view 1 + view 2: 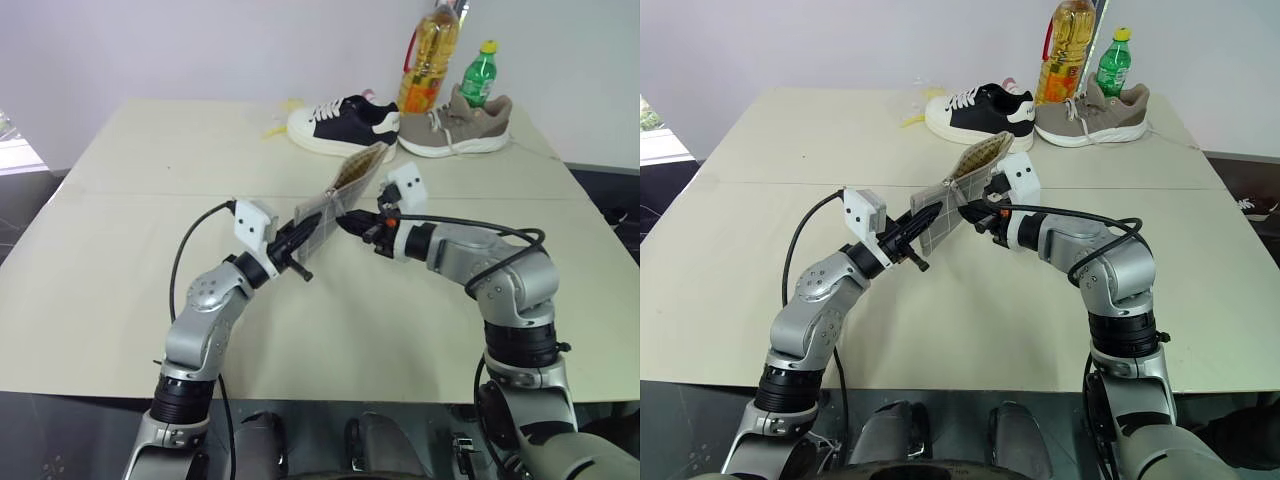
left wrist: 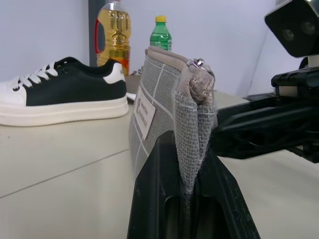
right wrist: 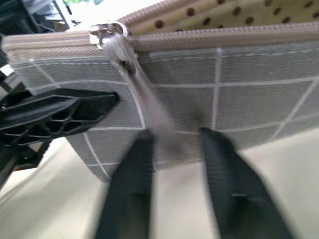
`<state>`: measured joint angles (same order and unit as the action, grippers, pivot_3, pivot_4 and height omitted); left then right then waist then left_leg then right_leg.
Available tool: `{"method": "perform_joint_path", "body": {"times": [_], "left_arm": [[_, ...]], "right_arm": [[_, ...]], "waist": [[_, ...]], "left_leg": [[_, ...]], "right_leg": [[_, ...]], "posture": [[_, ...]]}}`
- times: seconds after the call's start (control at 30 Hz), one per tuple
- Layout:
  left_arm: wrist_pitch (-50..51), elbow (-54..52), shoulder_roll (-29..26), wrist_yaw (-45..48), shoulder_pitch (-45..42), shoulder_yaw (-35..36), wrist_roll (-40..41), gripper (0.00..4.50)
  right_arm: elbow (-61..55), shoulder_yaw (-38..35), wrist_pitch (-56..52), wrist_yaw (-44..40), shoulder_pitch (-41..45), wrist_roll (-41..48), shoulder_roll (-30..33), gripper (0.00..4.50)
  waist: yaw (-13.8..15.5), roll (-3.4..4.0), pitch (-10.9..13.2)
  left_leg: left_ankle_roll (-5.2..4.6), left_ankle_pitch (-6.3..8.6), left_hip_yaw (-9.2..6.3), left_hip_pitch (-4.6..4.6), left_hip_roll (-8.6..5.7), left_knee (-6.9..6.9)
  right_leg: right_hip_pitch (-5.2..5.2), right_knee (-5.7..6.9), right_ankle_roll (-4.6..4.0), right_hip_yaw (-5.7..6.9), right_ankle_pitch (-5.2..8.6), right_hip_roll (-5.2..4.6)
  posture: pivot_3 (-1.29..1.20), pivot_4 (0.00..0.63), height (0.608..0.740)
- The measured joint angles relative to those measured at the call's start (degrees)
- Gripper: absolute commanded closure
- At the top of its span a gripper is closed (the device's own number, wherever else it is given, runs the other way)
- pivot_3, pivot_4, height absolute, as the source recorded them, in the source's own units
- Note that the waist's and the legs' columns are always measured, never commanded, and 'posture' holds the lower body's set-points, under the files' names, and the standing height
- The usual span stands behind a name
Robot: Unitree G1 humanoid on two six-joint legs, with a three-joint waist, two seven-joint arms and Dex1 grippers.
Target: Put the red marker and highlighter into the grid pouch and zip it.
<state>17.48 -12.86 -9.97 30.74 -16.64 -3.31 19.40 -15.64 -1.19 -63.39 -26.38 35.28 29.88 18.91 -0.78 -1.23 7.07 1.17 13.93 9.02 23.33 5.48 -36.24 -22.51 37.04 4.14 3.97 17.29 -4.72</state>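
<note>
The grid pouch (image 1: 345, 190) hangs in the air over the table's middle, tilted, its far end highest. Its mouth is partly open and shows a beige dotted lining (image 3: 239, 12). My left gripper (image 2: 187, 149) is shut on the pouch's near end edge. My right gripper (image 3: 174, 134) reaches the pouch's side from the right; its blurred fingers (image 3: 132, 169) close from both sides on the grey zipper pull (image 3: 164, 129) that hangs from the slider (image 3: 107, 32). The red marker and the highlighter are out of view.
At the back of the beige table (image 1: 120, 250) lie a black-and-white shoe (image 1: 340, 125) and a tan shoe (image 1: 455, 130). An oil bottle (image 1: 430, 55) and a green bottle (image 1: 480, 75) stand behind them. A small yellow scrap (image 1: 278, 125) lies left of the shoes.
</note>
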Motion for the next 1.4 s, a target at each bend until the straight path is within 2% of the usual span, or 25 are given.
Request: {"method": "perform_joint_path", "body": {"times": [0.2, 0.37, 0.5, 0.63, 0.73, 0.9, 0.93, 0.97, 1.17, 1.4], "left_arm": [[-0.27, 0.0, -2.38, 0.29, 1.47, -0.52, -1.27, 4.5], [-0.45, -1.47, -5.13, 1.53, 3.89, -0.43, -1.32, 4.5], [-0.36, -3.5, -6.45, 3.06, 5.02, -1.44, -1.09, 4.5], [-0.17, -4.6, -7.85, 3.57, 5.88, -2.2, -0.86, 4.5], [1.9, -5.66, -9.87, 4.08, 7.94, -1.44, 0.39, 3.57], [4.74, -7.82, -14.79, 4.19, 12.15, 1.76, 1.33, 0.94], [4.78, -8.47, -15.35, 4.09, 12.7, 2.6, 1.37, 0.51], [5.14, -9.33, -16.14, 4.09, 13.63, 3.64, 1.82, 0.48], [10.94, -13.15, -20.69, 4.5, 24.75, 15.5, 8.69, 0.48], [11.8, -12.88, -20.92, 2.17, 27.56, 20.67, 8.95, 0.48]], "right_arm": [[4.43, -0.11, 4.64, -0.86, 3.13, -2.52, 7.01, 4.46], [17.44, -1.36, 14.04, 0.35, 7.38, -9.53, 13.65, 4.46], [26.59, -0.55, 19.65, 1.12, 9.32, -13.0, 14.49, 4.46], [28.38, 2.48, 23.15, -2.24, 9.48, -14.67, 16.3, 4.46], [23.51, 5.13, 24.74, -10.01, 5.76, -15.18, 21.77, 3.68], [17.79, 6.58, 26.83, -20.33, -3.11, -14.44, 25.64, 1.03], [17.27, 6.58, 27.46, -21.52, -4.13, -14.39, 26.14, 0.57], [16.75, 6.54, 28.16, -22.62, -4.94, -14.36, 26.7, 0.07], [15.62, 3.4, 34.62, -27.86, -10.68, -14.05, 30.82, 0.07], [22.92, 1.57, 39.86, -26.35, -9.82, -15.87, 29.35, 0.07]], "waist": [[-0.19, 0.0, 0.0], [-0.15, 0.0, 0.0], [-0.26, 0.02, 0.01], [-0.31, 0.04, 0.02], [-0.16, 0.03, 0.02], [-0.24, 0.02, 0.02], [-0.27, 0.04, 0.03], [-0.3, 0.04, 0.03], [-0.18, 0.03, 0.04], [-0.17, 0.02, 0.05]], "left_leg": [[0.0, 0.0, 0.01, -0.01, 0.0, 0.0], [0.0, 0.0, 0.06, -0.01, 0.01, 0.04], [0.01, 0.0, 0.1, -0.02, 0.03, 0.06], [0.01, -0.01, 0.1, -0.04, 0.07, 0.08], [0.0, 0.0, 0.07, -0.05, 0.09, 0.12], [0.0, 0.0, 0.07, -0.05, 0.1, 0.11], [0.0, 0.0, 0.07, -0.06, 0.1, 0.1], [0.0, 0.01, 0.07, -0.06, 0.1, 0.1], [0.0, 0.01, 0.06, -0.08, 0.19, 0.11], [0.0, 0.02, 0.07, -0.1, 0.11, 0.09]], "right_leg": [[-0.03, 0.01, 0.0, 0.0, 0.0, 0.01], [-0.05, -0.01, 0.0, 0.0, 0.0, 0.01], [-0.08, 0.0, 0.01, -0.01, 0.0, 0.02], [-0.09, 0.01, 0.01, -0.01, 0.0, 0.05], [-0.05, -0.07, 0.01, -0.01, 0.01, 0.03], [-0.06, -0.07, 0.0, -0.01, 0.0, 0.0], [-0.07, -0.06, 0.0, -0.01, 0.0, -0.01], [-0.08, -0.05, -0.01, -0.01, 0.0, -0.01], [-0.08, -0.08, -0.04, -0.01, 0.02, -0.02], [-0.09, -0.11, -0.26, -0.01, 0.11, -0.25]], "posture": [[0.0, 0.15, 0.713], [0.0, 0.15, 0.713], [0.0, 0.15, 0.713], [0.0, 0.15, 0.713], [0.0, 0.15, 0.713], [0.0, 0.15, 0.713], [0.0, 0.15, 0.713], [0.0, 0.15, 0.713], [0.0, 0.15, 0.713], [0.0, 0.15, 0.713]]}}
